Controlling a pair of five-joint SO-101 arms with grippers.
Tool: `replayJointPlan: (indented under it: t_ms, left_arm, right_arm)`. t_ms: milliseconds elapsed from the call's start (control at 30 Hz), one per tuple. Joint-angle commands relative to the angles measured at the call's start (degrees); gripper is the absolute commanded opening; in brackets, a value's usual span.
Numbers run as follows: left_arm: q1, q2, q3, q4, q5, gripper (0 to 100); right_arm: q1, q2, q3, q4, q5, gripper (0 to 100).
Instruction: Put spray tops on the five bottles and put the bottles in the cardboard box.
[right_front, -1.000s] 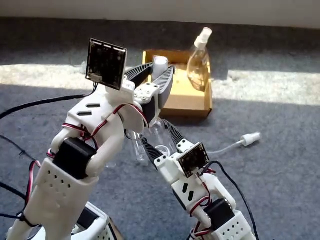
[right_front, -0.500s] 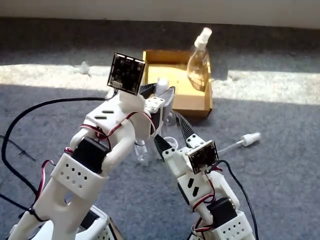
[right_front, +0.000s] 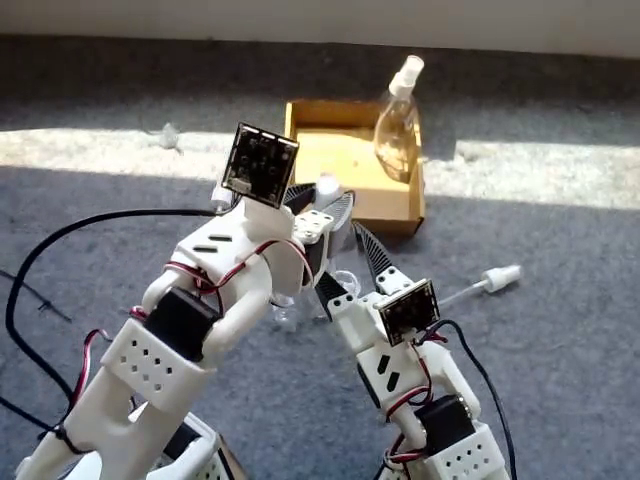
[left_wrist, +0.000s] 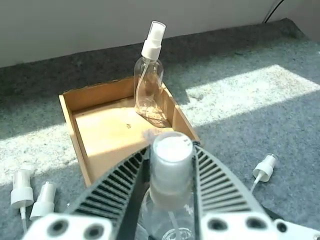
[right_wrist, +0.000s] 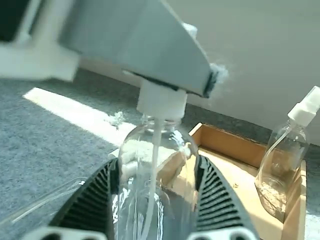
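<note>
**Bottle (right_wrist: 152, 195) upright, spray top (left_wrist: 171, 167) in line above its neck**

The bottle stood just in front of the cardboard box (left_wrist: 107, 135), not yet inside it. The right gripper (right_wrist: 156, 167) was closed around its clear body, one finger on each side. The left gripper (left_wrist: 171, 149) came from above and was clamped on the white spray top. That top sat at the bottle's mouth, with its dip tube hanging down inside the glass. The long axes of bottle and top both ran vertically and looked closely aligned. Seating the top would therefore likely call for a straight downward push or twist by the left arm, with the right arm bracing. Whether the collar was fully home could not be told. A finished bottle (left_wrist: 148, 85) stood in the box's far corner.
</note>
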Motion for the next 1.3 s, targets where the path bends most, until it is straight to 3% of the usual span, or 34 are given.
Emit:
replayJointPlan:
  t_ms: [0,200,333,700,867,1000,1267]
  left_arm:
    - [3.0,-5.8,0.5,0.8,0.7,7]
    - [2.9,-6.5,6.0,0.4,-0.5,7]
    - [2.9,-6.5,5.9,0.4,-4.3,15]
    - [-1.8,-6.5,-4.1,0.8,-4.5,22]
    - [-2.0,-7.0,-10.0,6.8,-4.5,21]
    - [-7.3,-7.1,-12.6,10.4,-4.2,21]
    - [-10.2,-6.5,-12.3,2.7,-4.3,21]
  right_arm:
    - [1.5,-0.6,0.2,-1.6,-0.5,0.4]
    - [1.6,-0.6,0.2,-1.5,-0.5,0.4]
    - [1.6,-0.6,0.2,-1.4,-0.5,0.4]
    - [1.6,-0.6,0.7,-1.4,-0.4,0.4]
    - [1.6,-0.5,0.7,-1.3,-0.3,0.4]
    - [1.9,-0.5,0.6,-1.3,-0.2,0.4]
    - [1.9,-0.5,0.7,-1.3,-0.2,0.4]
